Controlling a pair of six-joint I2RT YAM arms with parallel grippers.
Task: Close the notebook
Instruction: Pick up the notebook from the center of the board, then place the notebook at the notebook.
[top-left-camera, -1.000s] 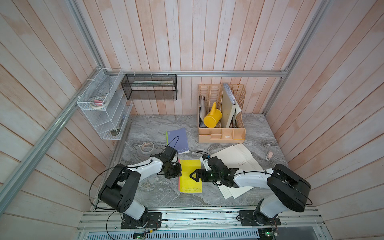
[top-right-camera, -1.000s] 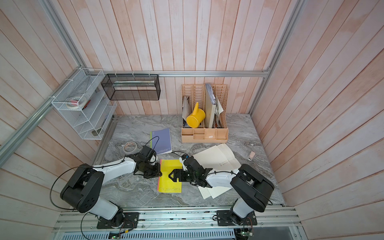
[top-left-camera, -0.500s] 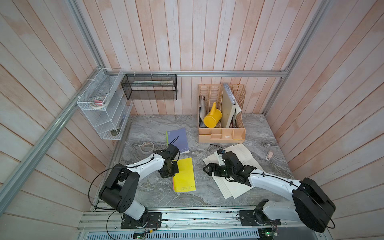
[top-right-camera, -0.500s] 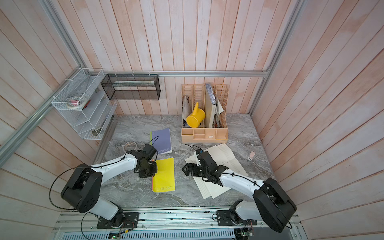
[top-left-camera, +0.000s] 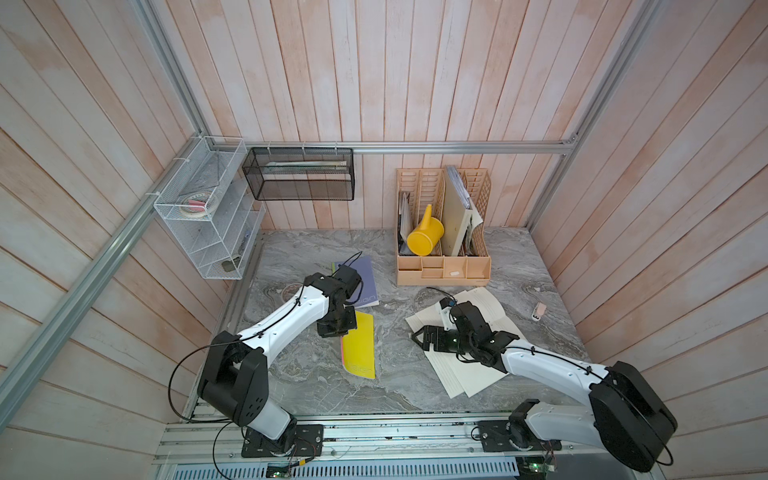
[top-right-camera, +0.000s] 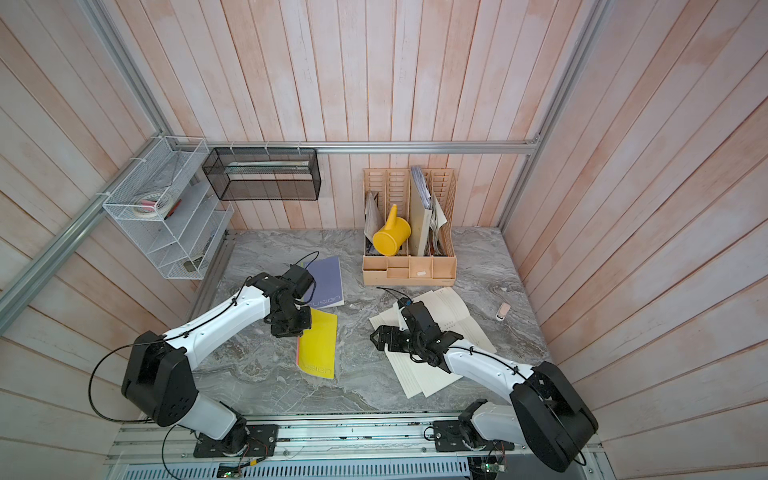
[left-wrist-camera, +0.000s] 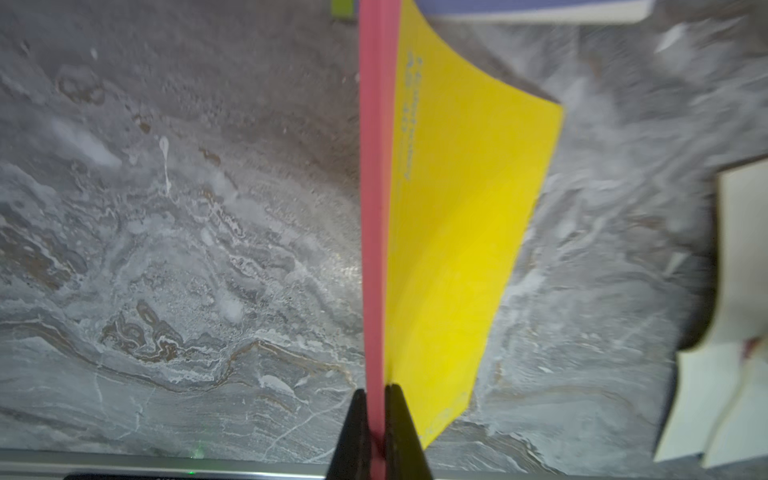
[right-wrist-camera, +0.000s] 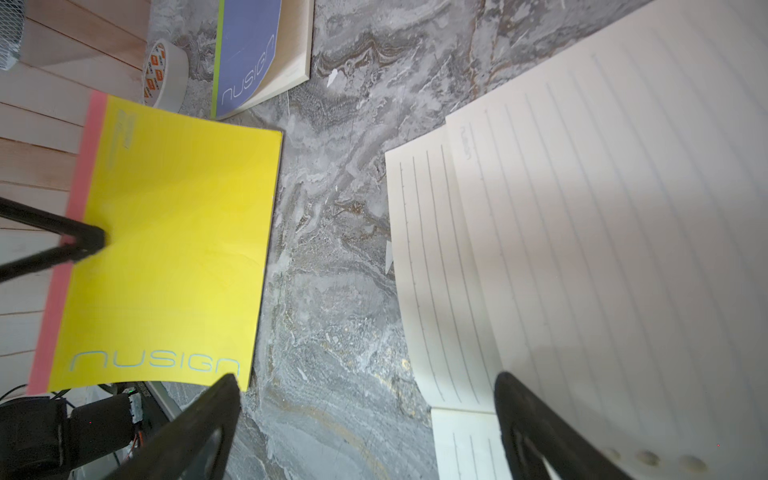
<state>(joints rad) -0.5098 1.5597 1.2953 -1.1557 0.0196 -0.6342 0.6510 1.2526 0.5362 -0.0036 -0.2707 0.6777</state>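
Because the yellow notebook (top-left-camera: 360, 351) is thin and light, with a soft cover that bows easily, it is best taken by its stiffer pink spine. The left claw (left-wrist-camera: 376, 395) is pinched together on that strip. The notebook looks closed and is held up off the table, just beside a purple notebook (top-left-camera: 365, 286). The right claw (right-wrist-camera: 365, 380) stands wide apart and empty over loose lined sheets (right-wrist-camera: 602, 249). Both wrist views show the pinch on the spine, which both top views hide beneath the left wrist.
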